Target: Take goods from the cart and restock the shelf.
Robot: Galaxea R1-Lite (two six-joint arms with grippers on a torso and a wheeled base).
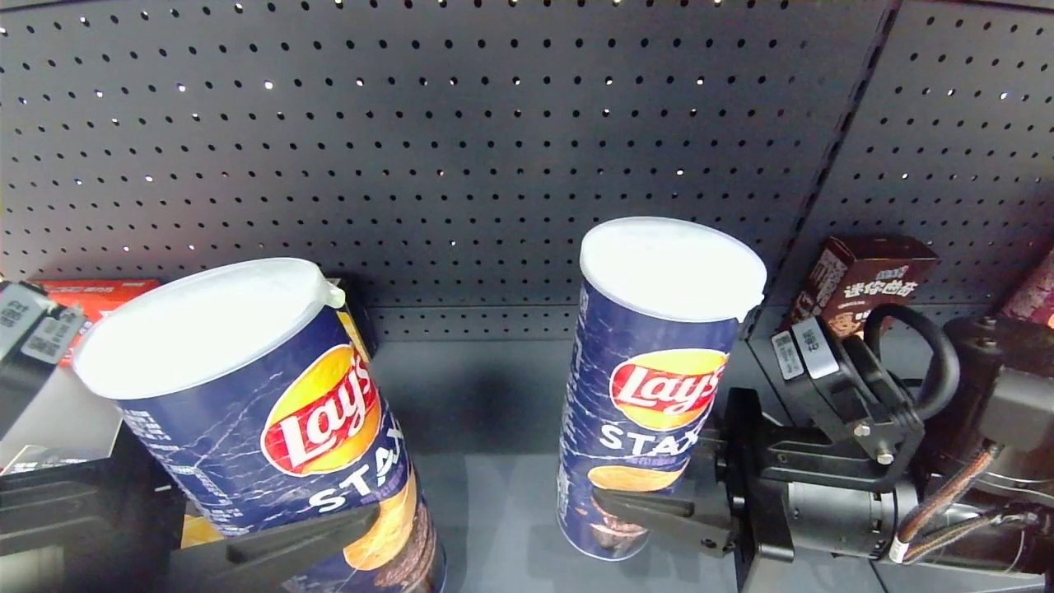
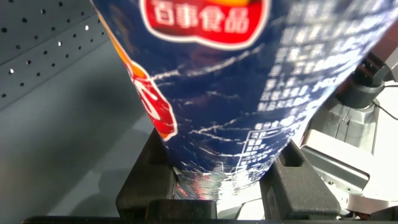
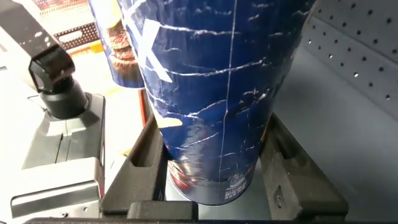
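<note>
Perforated back panel (image 1: 412, 165) stood dark behind a grey shelf board (image 1: 494, 494). Left gripper (image 2: 217, 186) was clamped on the lower body of the left canister (image 1: 272, 428), which sat tilted near the shelf front. Right gripper (image 3: 214, 168) was closed round the base end of the right canister (image 1: 659, 362), upright over the board; contact with the board could not be confirmed. Judgement: both tubes were likely light, thin-walled cardboard with slick print, crushable under excess force. Low grips left them top-heavy; a mid-body hold, clear of the plastic lids (image 1: 671, 268), would serve better.
</note>
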